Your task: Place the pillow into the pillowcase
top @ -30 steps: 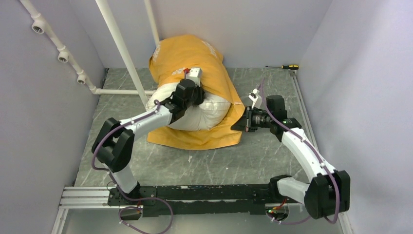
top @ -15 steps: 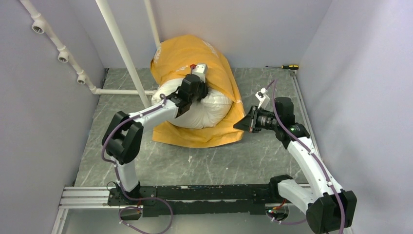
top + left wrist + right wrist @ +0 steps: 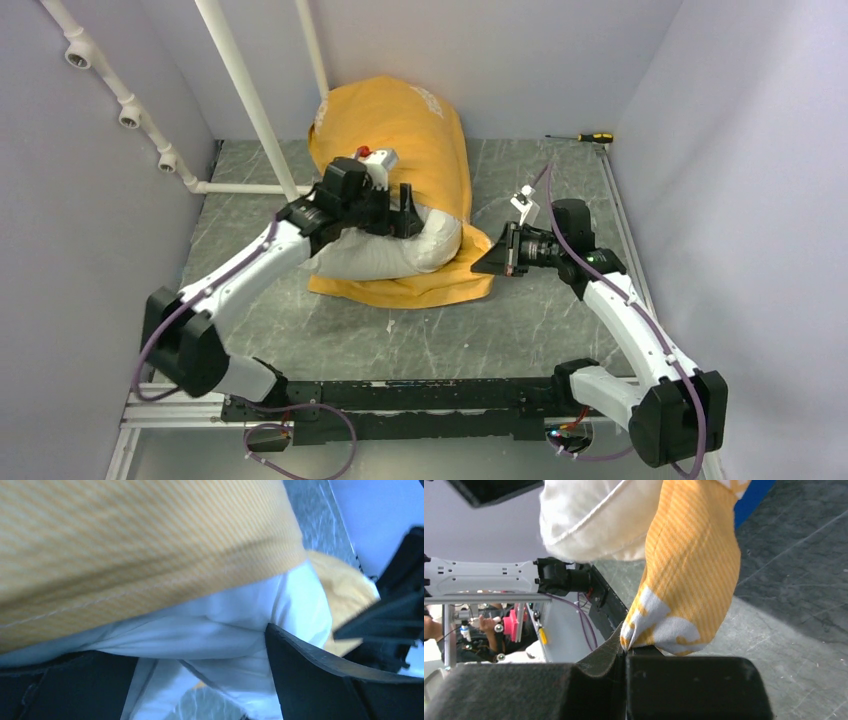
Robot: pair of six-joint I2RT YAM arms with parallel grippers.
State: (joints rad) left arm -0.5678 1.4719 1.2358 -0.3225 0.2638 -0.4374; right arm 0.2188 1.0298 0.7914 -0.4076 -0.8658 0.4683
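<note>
The yellow-orange pillowcase (image 3: 400, 120) lies at the back of the table with the white pillow (image 3: 395, 255) partly inside, its near end bulging out of the opening. My left gripper (image 3: 408, 212) is open over that end. In the left wrist view its fingers (image 3: 320, 680) stand wide apart, with white pillow (image 3: 200, 630) between them under the pillowcase hem (image 3: 125, 545). My right gripper (image 3: 497, 262) is shut on the pillowcase's near right corner. The right wrist view shows that grip (image 3: 626, 649), with the pillowcase (image 3: 694, 570) rising from it and the pillow (image 3: 594, 520) above.
A slanted white pipe (image 3: 245, 100) stands just left of the pillowcase, and more piping runs along the left wall. A yellow-handled screwdriver (image 3: 585, 137) lies at the back right. Pale walls close in three sides. The arms' black rail (image 3: 400, 395) runs along the near edge.
My left gripper has opened, let go of the pillow and drawn back toward the near side. The pillow's end now sits lower. My right gripper still grips the corner, nearly unmoved.
</note>
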